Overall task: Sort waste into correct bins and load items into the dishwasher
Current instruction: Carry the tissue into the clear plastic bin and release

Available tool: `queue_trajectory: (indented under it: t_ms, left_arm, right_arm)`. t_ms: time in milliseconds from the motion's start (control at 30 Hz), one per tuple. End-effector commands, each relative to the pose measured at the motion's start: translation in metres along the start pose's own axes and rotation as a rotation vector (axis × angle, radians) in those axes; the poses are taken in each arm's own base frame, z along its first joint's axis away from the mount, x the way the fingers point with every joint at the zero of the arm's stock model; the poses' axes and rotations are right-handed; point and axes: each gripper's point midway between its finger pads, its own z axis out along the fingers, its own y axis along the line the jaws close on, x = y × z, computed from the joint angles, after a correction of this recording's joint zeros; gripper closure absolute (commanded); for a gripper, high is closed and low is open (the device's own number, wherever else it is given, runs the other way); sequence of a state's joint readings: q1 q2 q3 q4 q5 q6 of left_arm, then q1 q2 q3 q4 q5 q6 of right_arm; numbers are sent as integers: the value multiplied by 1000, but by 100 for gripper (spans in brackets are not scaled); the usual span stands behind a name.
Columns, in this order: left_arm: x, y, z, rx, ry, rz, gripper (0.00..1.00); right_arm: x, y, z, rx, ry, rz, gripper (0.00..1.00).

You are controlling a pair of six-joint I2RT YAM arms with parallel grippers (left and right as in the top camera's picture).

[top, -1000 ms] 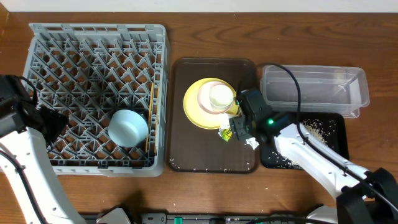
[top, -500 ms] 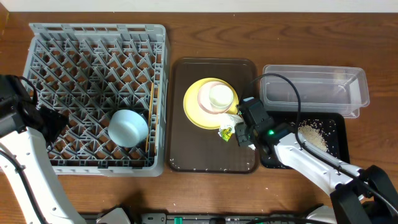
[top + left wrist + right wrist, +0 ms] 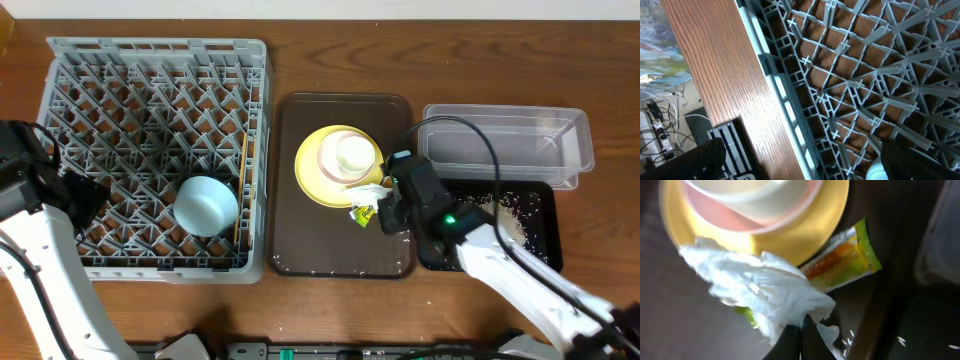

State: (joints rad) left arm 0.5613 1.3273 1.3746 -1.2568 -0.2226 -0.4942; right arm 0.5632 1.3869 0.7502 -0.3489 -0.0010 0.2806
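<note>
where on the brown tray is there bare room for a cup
Bare: the tray's strip between the dish rack and the yellow plate, down to the near corner. Crowded: the plate's other side, where wrapper, napkin and right pincer bunch.

White arms (image 3: 520,272), black right gripper (image 3: 801,334), green LED (image 3: 450,219)

I see the crumpled white napkin (image 3: 765,287) bunched at the rim of the yellow plate (image 3: 805,235), with the yellow-green wrapper (image 3: 847,260) flat beside it. The light-blue bowl (image 3: 205,205) sits in the grey rack (image 3: 100,80). Rice scraps (image 3: 505,215) dot the black tray (image 3: 540,240).
</note>
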Motion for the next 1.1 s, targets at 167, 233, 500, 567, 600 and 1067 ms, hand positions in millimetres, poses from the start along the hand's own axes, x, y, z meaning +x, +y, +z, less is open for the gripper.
queue_trajectory:
  t_ms: [167, 233, 500, 567, 600, 1067]
  left_arm:
    - [-1, 2, -1, -5, -5, -6, 0]
    - [-1, 2, -2, -4, -5, -6, 0]
    - [-1, 2, -1, -5, -5, -6, 0]
    - [-1, 2, -1, -5, -5, -6, 0]
    - [-1, 2, -2, -4, -6, -6, 0]
    - [-1, 2, -2, -4, -5, -6, 0]
  right_arm:
    - [-35, 11, -52, -54, -168, 3, 99]
    - [-44, 5, -63, -40, -212, 17, 99]
    - [-73, -72, -102, 164, -381, 173, 99]
    - [-77, -96, -107, 223, -408, 223, 99]
    - [-78, -109, -109, 257, -417, 250, 99]
    - [-69, -204, -78, 430, -368, 432, 92]
